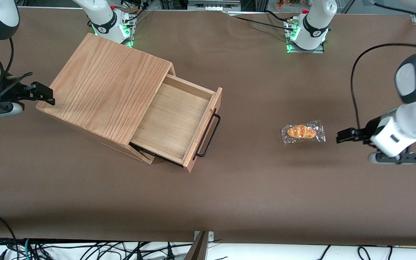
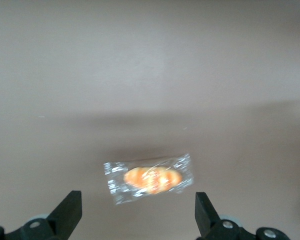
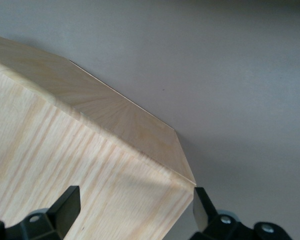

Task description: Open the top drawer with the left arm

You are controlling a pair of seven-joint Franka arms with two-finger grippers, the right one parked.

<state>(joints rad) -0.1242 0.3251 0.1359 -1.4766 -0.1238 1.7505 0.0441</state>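
The top drawer [image 1: 173,119] stands pulled well out of the wooden cabinet [image 1: 107,86], and its light-wood inside shows nothing in it. Its thin black handle [image 1: 209,135] faces the working arm's end of the table. The left arm [image 1: 406,119] is held high over the brown table toward that end. My gripper [image 1: 345,135] is far from the handle and touches nothing. In the left wrist view the gripper [image 2: 138,200] is open, its black fingertips [image 2: 70,210] wide apart with the bread roll on the table showing between them.
A bread roll in clear wrap [image 1: 303,132] lies on the table between the drawer handle and my gripper, just ahead of the fingers, and the wrap [image 2: 151,179] is untouched. The working arm reaches in from the right side of the front view.
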